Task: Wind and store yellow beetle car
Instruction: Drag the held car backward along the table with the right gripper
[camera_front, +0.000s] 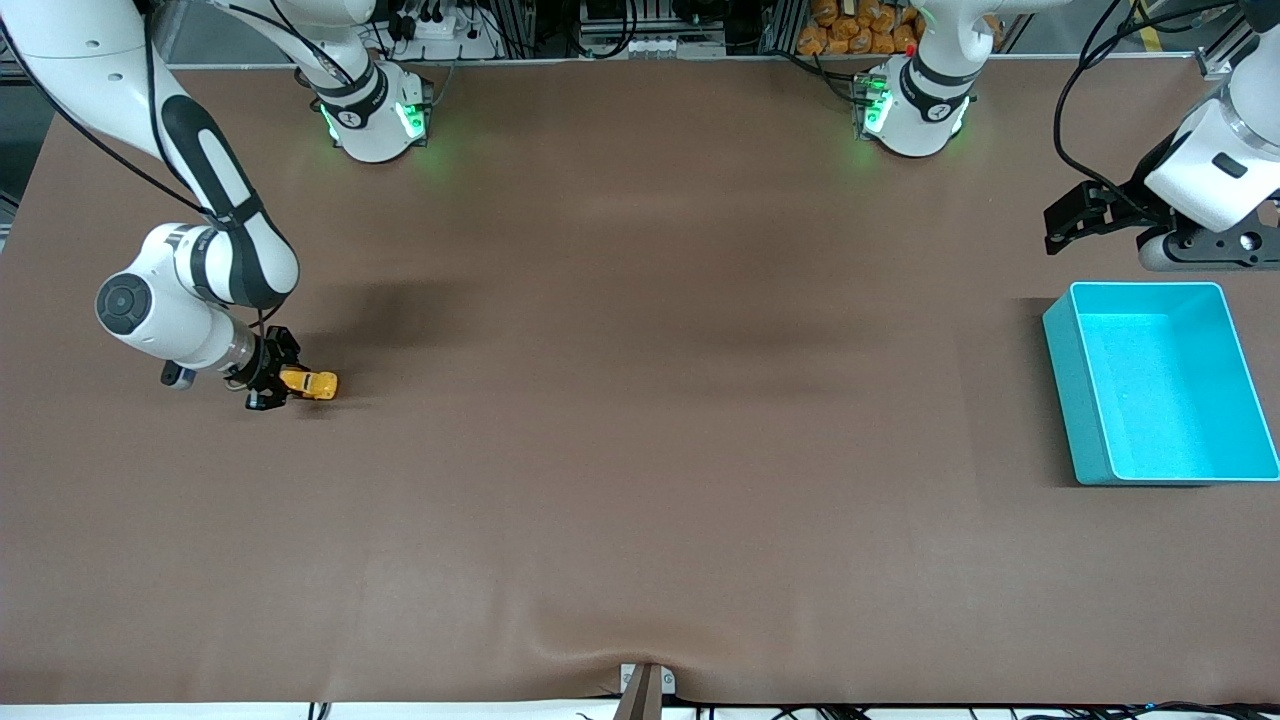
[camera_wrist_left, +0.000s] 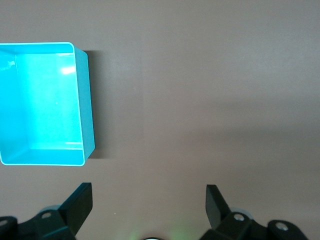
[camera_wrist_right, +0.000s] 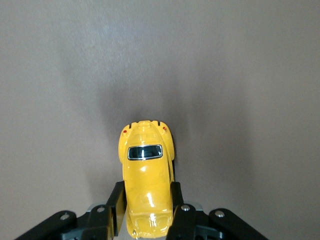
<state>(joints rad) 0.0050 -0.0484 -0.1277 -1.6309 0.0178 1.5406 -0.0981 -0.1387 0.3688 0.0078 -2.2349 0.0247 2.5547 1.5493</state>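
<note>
The yellow beetle car (camera_front: 312, 384) sits low at the brown table toward the right arm's end, held at its sides. My right gripper (camera_front: 278, 381) is shut on it. In the right wrist view the car (camera_wrist_right: 146, 175) fills the space between the two black fingers (camera_wrist_right: 119, 205), its dark window facing up. The turquoise bin (camera_front: 1160, 382) stands open and empty at the left arm's end. My left gripper (camera_front: 1063, 222) hangs open and empty above the table beside the bin. The left wrist view shows the bin (camera_wrist_left: 45, 102) and the left gripper (camera_wrist_left: 148, 202) over bare table.
The brown table cover (camera_front: 640, 400) spans the whole work area. The two arm bases (camera_front: 375, 110) stand along the edge farthest from the front camera. A small clamp (camera_front: 645, 685) sits at the nearest edge.
</note>
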